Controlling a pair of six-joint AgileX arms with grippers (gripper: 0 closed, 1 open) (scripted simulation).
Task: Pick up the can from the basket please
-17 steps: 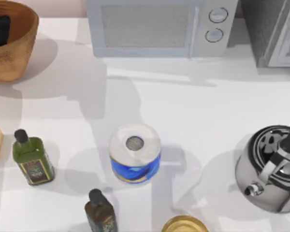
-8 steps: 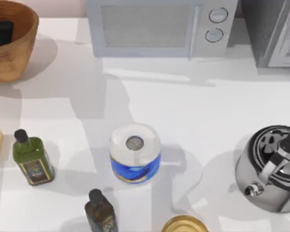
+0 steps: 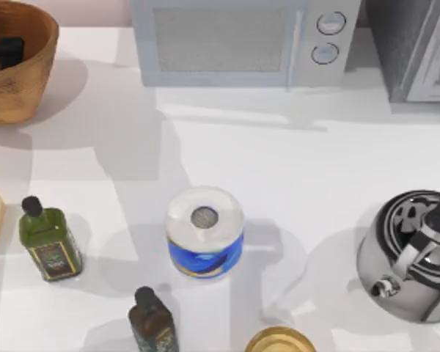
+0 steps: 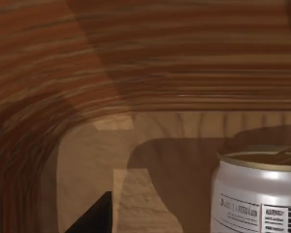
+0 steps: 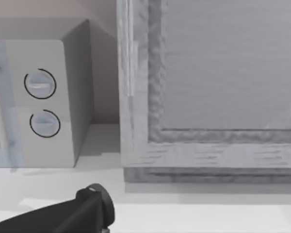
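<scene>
The woven orange-brown basket [image 3: 29, 73] stands at the table's far left back corner. My left gripper [image 3: 1, 53] is a dark shape down inside it. In the left wrist view the can [image 4: 257, 199] stands upright on the basket's floor [image 4: 87, 160], with pale silver-white sides, small printed text and a gold-tan top. The ribbed basket wall [image 4: 150, 53] curves close behind it. The can is a short way off to the side of the gripper, apart from it.
A microwave [image 3: 238, 40] and a grey cabinet [image 3: 418, 48] line the back. A blue-and-white roll [image 3: 205, 231] sits mid-table, a green bottle [image 3: 50, 242] and a dark bottle [image 3: 152, 323] stand left of it, a gold disc [image 3: 280, 341] lies at the front, and a kettle [image 3: 411, 257] is at right.
The dark shape of my left gripper has turned and shifted slightly inside the basket. Everything else on the table has stayed still.
</scene>
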